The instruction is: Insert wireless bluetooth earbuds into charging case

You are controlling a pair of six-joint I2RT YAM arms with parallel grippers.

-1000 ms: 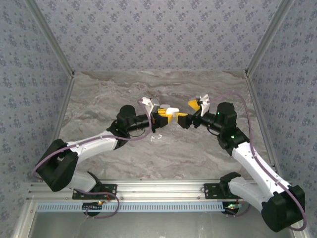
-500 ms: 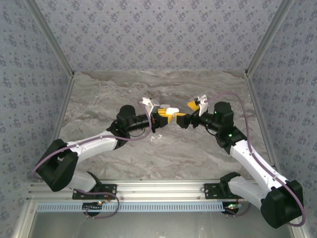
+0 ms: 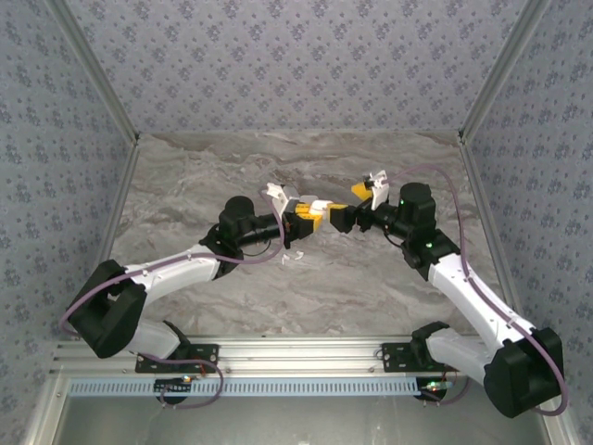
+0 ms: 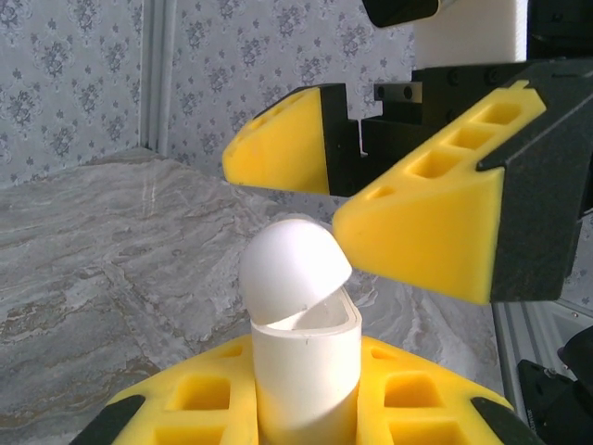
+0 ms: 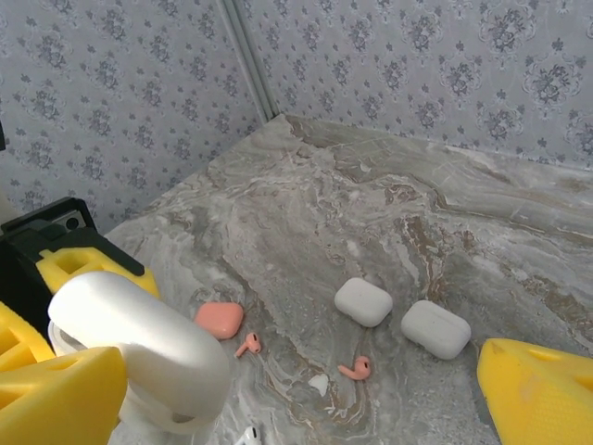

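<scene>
White charging case [image 4: 304,371] stands upright, clamped between the left gripper's [image 3: 310,215] yellow pads, with its lid [image 4: 292,264] tipped open on top. The right gripper [image 3: 339,219] faces it with jaws spread wide, one finger well away toward the back right and one right beside it; I can't tell whether they touch. Down on the marble table [image 5: 371,213] lie the earbuds — two orange-red earbuds [image 5: 355,369] and a white earbud [image 5: 246,434] — near a salmon case [image 5: 220,318] and two closed white cases [image 5: 435,327].
</scene>
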